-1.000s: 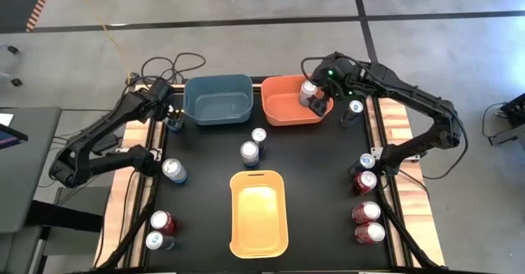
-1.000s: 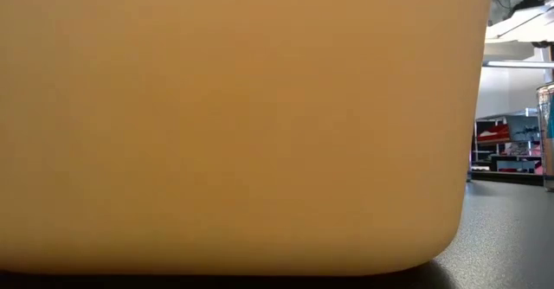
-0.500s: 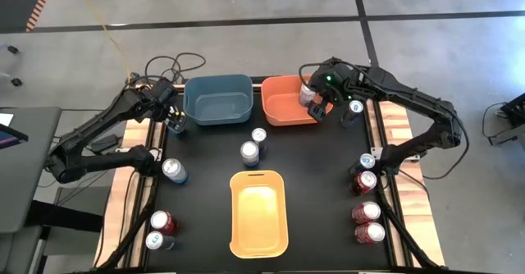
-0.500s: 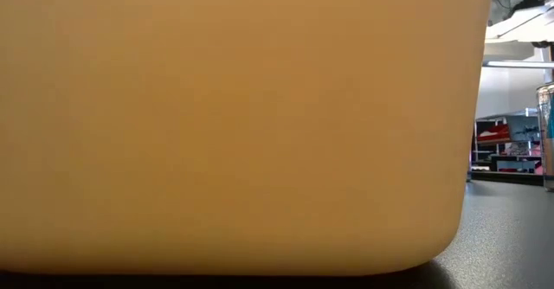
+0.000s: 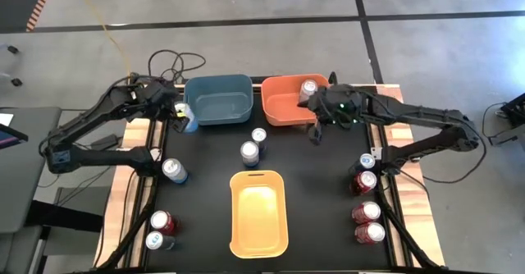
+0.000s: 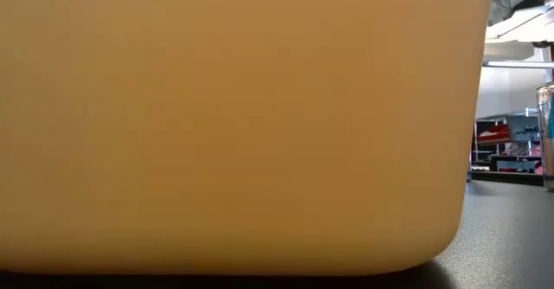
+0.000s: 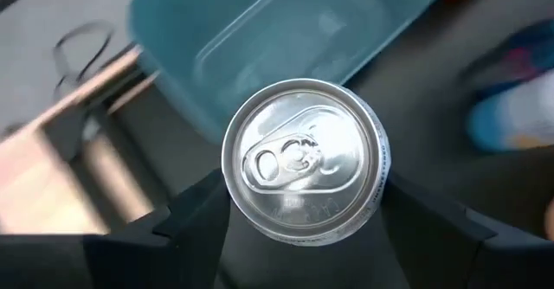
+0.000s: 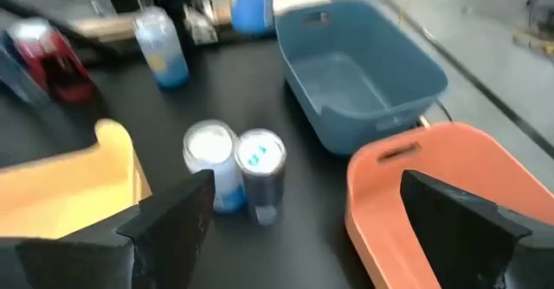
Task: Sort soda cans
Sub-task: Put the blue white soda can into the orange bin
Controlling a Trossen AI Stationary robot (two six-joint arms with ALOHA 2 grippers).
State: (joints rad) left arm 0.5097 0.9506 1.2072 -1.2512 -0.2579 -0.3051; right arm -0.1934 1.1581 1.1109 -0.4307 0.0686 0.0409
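Note:
My left gripper is shut on a blue soda can just left of the blue bin. My right gripper hangs open over the table, just in front of the orange bin, with nothing between its fingers. A silver can stands on its base in the orange bin's far right corner. Two cans stand together mid-table. More cans stand along the left edge and the right edge. My left gripper pinches the can's round side wall between its two fingers, one on each side, just below the top rim. The fingers slant down from above. The can stands upright in the hold, silver top up, lifted clear of the table.
The yellow bin sits at the near middle and fills the low view. Red and silver cans stand near both front corners. Cables lie beyond the far left edge. Two cans stand between the yellow bin and the far bins.
My left gripper has risen with the blue can and swung right toward the blue bin, lifting the can off the table. My right gripper has drawn back out of the orange bin toward the table's near edge and tipped more level; the silver can stays standing in the bin.

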